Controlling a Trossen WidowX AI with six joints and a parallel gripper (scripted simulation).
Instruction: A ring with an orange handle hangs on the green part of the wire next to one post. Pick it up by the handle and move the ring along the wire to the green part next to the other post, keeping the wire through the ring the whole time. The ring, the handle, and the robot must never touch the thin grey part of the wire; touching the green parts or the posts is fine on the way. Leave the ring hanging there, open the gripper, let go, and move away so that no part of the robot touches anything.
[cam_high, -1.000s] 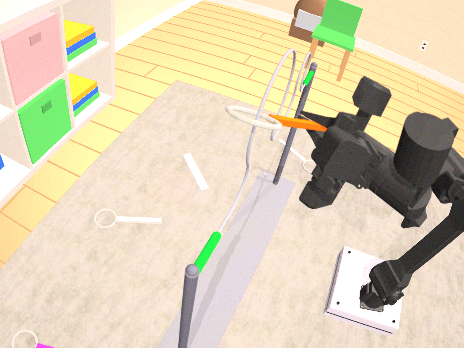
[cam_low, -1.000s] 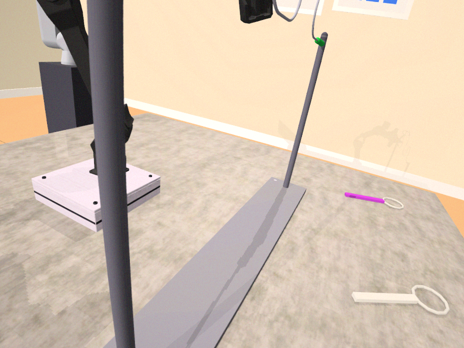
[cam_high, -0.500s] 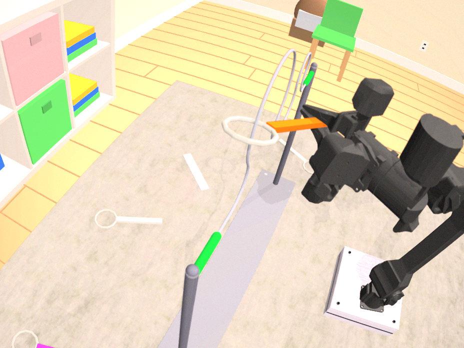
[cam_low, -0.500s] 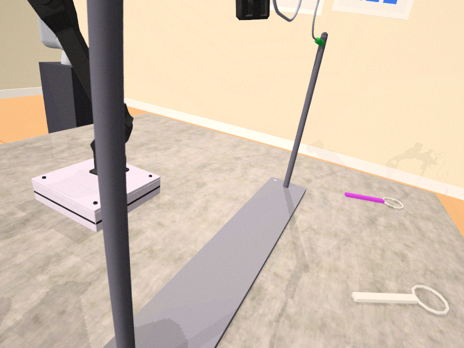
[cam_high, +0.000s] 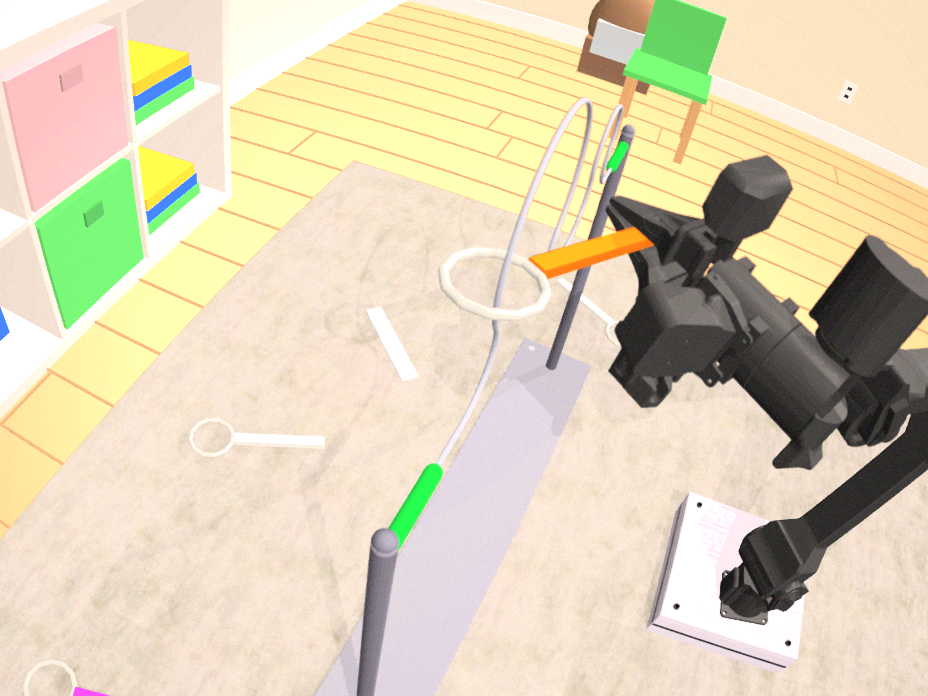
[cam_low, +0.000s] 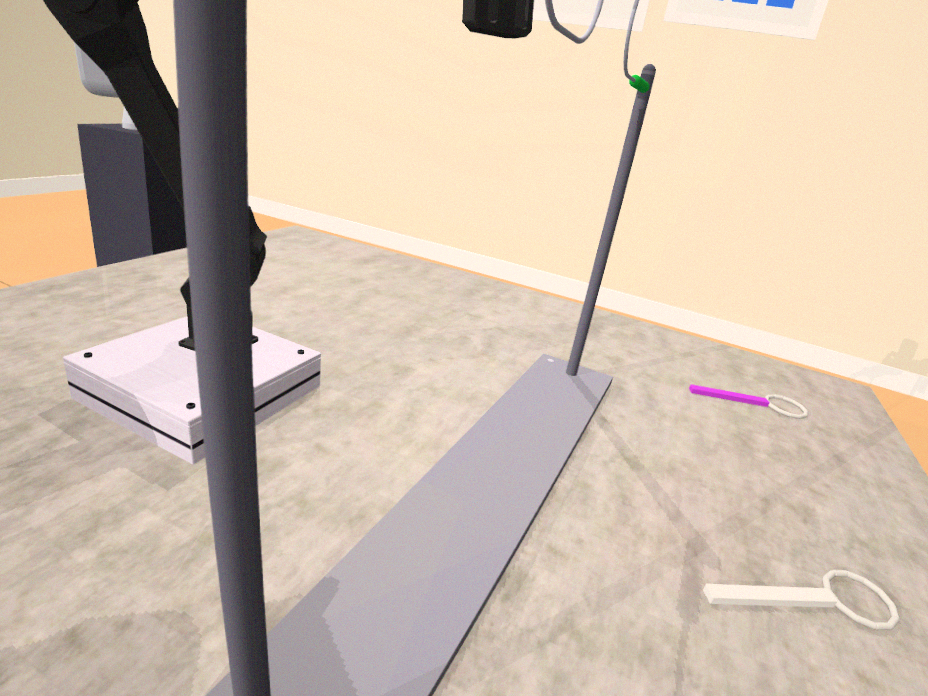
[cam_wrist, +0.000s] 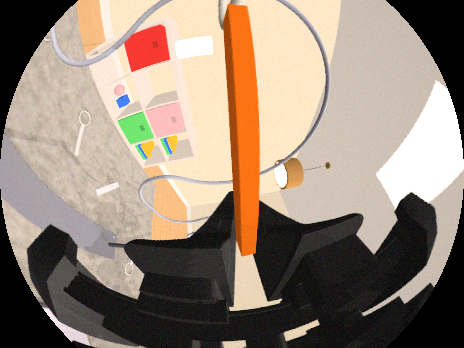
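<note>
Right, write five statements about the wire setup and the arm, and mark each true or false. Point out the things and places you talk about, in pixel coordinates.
The gripper (cam_high: 646, 224) (cam_wrist: 236, 196) is shut on the orange handle (cam_high: 592, 252) (cam_wrist: 243, 125). True.

The ring (cam_high: 445, 292) hangs on a green part of the wire. False: it is around the grey part, between the two green parts.

The chair (cam_high: 682, 37) in the top view is green with a red seat. False: its seat is green too.

The magenta-handled ring (cam_low: 728, 395) lies on the mat. True.

The arm's base (cam_high: 663, 591) (cam_low: 127, 404) is black. False: it is whitish.
</note>
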